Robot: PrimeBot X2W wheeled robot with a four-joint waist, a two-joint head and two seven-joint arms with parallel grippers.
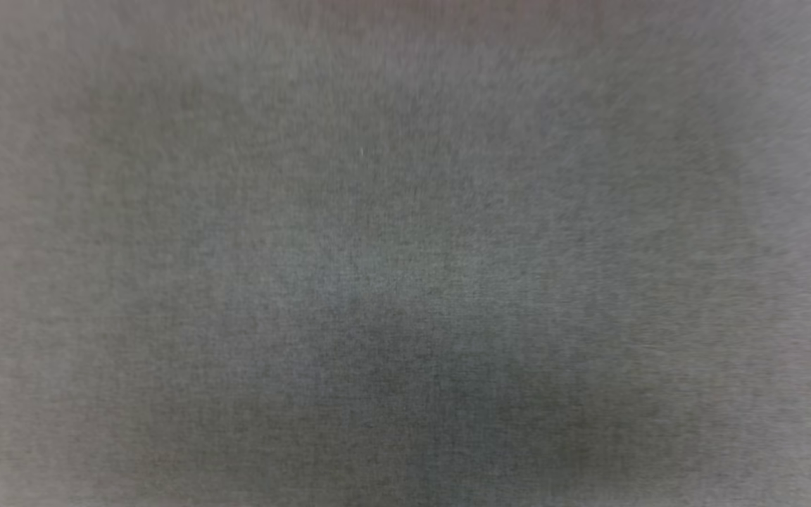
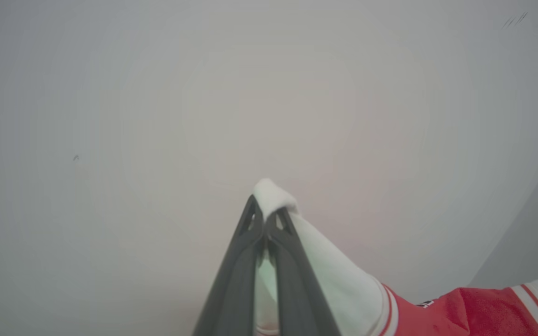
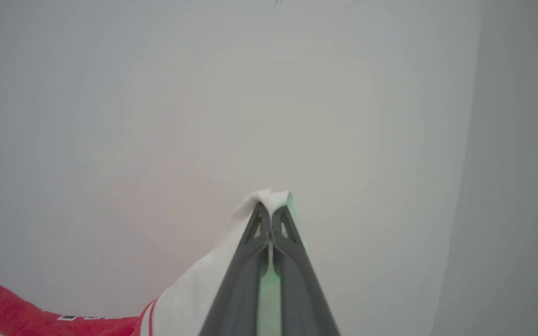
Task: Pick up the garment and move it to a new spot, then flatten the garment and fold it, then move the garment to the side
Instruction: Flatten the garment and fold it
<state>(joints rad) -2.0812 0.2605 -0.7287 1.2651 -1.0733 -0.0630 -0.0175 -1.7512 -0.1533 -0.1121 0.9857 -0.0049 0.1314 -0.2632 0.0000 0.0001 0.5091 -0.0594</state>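
Observation:
In the left wrist view my left gripper [image 2: 265, 215] is shut on a white sleeve of the garment [image 2: 339, 275], a bunch of white cloth poking out past the tips. Red body cloth with striped trim trails to the lower right. In the right wrist view my right gripper [image 3: 269, 215] is shut on the other white sleeve of the garment [image 3: 194, 289], whose red body with a bit of black lettering hangs to the lower left. Both grippers point at a pale plain surface. The head view is a blurred grey surface.
A pale grey-white surface [image 2: 203, 116] lies beyond the left fingers, with a darker band at the right edge [image 2: 530, 242]. The right wrist view has the same pale surface [image 3: 250, 93] and a darker grey strip [image 3: 521, 186] down its right side.

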